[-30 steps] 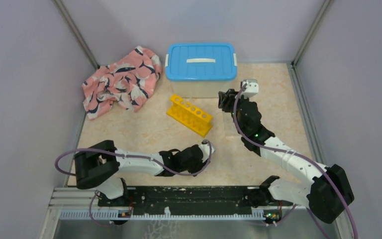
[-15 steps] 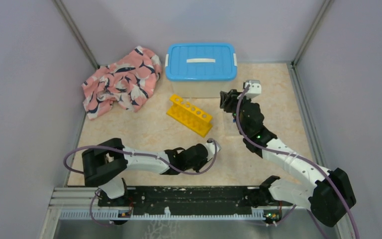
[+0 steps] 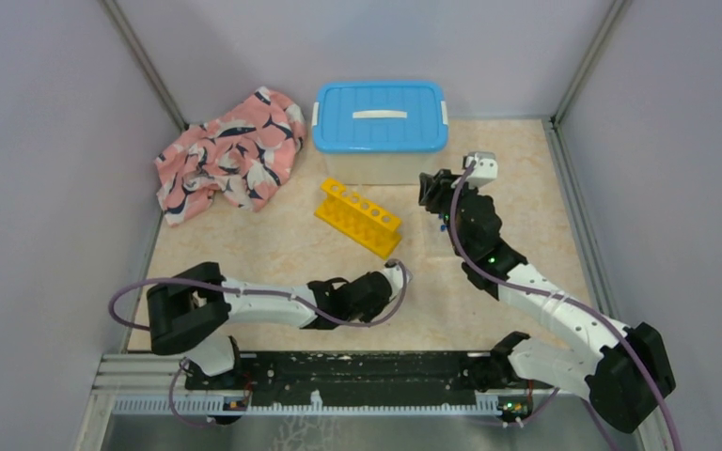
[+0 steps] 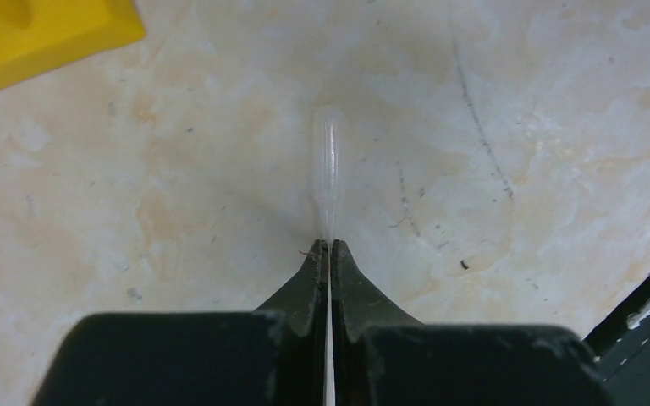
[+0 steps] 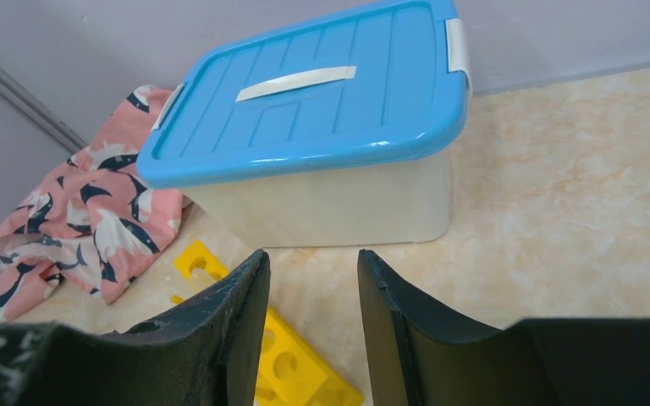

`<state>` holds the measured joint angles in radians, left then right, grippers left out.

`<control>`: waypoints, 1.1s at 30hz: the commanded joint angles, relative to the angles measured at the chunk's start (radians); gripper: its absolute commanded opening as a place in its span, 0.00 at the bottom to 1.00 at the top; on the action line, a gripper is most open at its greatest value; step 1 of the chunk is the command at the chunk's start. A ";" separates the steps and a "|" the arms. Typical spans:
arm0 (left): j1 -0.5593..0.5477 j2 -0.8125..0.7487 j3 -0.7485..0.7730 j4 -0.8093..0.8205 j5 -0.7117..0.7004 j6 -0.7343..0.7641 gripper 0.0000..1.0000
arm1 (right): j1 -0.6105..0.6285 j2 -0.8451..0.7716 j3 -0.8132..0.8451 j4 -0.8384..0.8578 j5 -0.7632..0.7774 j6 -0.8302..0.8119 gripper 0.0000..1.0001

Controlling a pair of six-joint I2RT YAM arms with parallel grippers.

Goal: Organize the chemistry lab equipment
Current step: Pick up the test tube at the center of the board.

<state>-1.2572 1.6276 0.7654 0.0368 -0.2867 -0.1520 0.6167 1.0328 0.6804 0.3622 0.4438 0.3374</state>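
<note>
My left gripper [image 4: 329, 247] is clenched on the thin end of a clear tube [image 4: 327, 161]. The rest of the tube sticks out ahead of my fingertips, low over the table [image 4: 516, 127]. From the wrist view I can't tell for sure whether it is lifted clear or its far end is resting on the surface. I see no cap on the part that shows. A corner of the yellow rack [image 4: 34, 34] sits up and to the left of the tube, well apart from it.

My right gripper [image 5: 313, 330] hangs with its jaws partly spread and nothing between them. It faces the white bin [image 5: 347, 203], whose blue lid [image 5: 322, 93] is on, and the near end of the rack is just below it. The pink cloth [image 3: 230, 155] lies bunched in the far left corner.

I judge the job partly done. From the right wrist view, at least one clear tube already stands in the far end of the rack. This one is only in hand and needs carrying over and standing in a hole. I see no tongs or ball in any view.
</note>
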 commanded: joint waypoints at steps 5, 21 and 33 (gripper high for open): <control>-0.005 -0.234 -0.045 -0.046 -0.226 -0.002 0.00 | -0.011 -0.034 0.069 -0.091 -0.056 0.047 0.43; -0.006 -0.470 -0.102 0.142 -0.227 0.318 0.00 | -0.011 -0.004 0.183 -0.382 -0.544 0.199 0.44; -0.006 -0.497 -0.082 0.154 -0.239 0.398 0.00 | -0.011 -0.040 0.096 -0.370 -0.738 0.278 0.44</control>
<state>-1.2572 1.1587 0.6724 0.1581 -0.5098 0.2008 0.6121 1.0256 0.7898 -0.0345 -0.2176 0.5800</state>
